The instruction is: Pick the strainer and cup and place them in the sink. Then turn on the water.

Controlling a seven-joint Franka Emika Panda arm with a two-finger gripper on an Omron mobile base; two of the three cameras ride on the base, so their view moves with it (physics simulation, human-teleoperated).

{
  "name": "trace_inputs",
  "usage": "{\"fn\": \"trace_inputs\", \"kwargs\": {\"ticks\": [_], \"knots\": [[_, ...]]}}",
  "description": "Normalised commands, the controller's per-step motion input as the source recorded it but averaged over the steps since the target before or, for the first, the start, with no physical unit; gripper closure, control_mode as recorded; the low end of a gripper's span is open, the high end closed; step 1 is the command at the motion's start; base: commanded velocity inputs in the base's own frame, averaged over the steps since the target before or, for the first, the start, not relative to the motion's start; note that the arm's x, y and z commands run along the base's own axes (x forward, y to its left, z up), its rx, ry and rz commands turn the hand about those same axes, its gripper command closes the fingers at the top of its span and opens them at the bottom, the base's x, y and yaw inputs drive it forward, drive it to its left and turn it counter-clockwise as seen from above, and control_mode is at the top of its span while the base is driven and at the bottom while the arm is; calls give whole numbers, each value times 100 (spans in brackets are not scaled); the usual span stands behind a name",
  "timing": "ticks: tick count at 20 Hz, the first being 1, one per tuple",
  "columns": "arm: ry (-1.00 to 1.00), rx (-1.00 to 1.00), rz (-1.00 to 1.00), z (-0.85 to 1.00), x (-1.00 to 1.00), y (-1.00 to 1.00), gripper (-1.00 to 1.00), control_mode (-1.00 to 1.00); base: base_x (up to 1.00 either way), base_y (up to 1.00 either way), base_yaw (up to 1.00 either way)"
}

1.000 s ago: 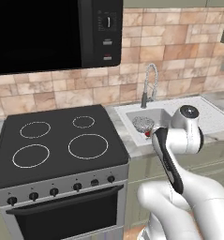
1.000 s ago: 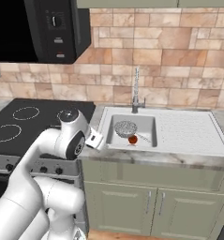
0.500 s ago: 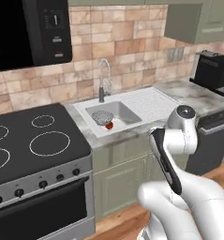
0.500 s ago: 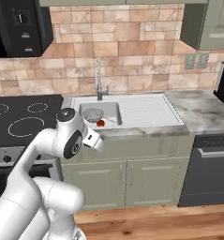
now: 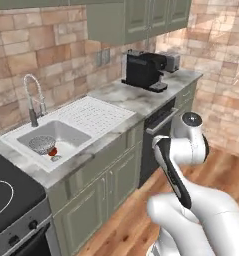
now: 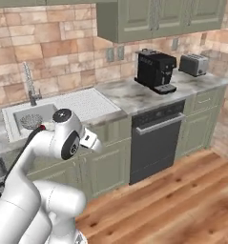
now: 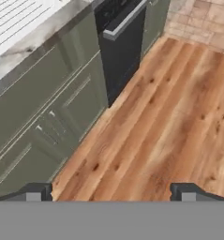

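From the left base view I see the strainer (image 5: 42, 144) already lying in the sink (image 5: 89, 116), with the small red cup (image 5: 52, 150) touching its near edge and the faucet (image 5: 33, 100) standing behind the basin; the cup is already placed, so I can commit the arm toward the lever. The arm is folded well out in front of the cabinets (image 5: 103, 185), far from the basin, so any reach for the lever from here would be long and could clip the counter (image 5: 141, 97) edge. From the right base view the strainer (image 6: 31, 121) sits low in the basin and the coffee machine (image 6: 155, 70) and toaster (image 6: 193, 65) stand farther along the counter; a careless sweep could knock one. In the hand view the gripper (image 7: 113, 192) points down at the wooden floor (image 7: 169, 117) beside the dishwasher (image 7: 120, 44), jaws spread wide and holding nothing, so I am steering half blind: the hand camera gives me no target to line up on.
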Motion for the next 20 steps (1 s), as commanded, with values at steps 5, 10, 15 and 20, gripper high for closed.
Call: {"fn": "trace_inputs", "kwargs": {"ticks": [5,10,15,20], "knots": [[0,0,0,0,0,0,-100,100,0,-5,-72],[0,0,0,0,0,0,-100,100,0,0,-76],[0,0,0,0,0,0,-100,100,2,5,-74],[0,0,0,0,0,0,-100,100,2,18,-78]]}}
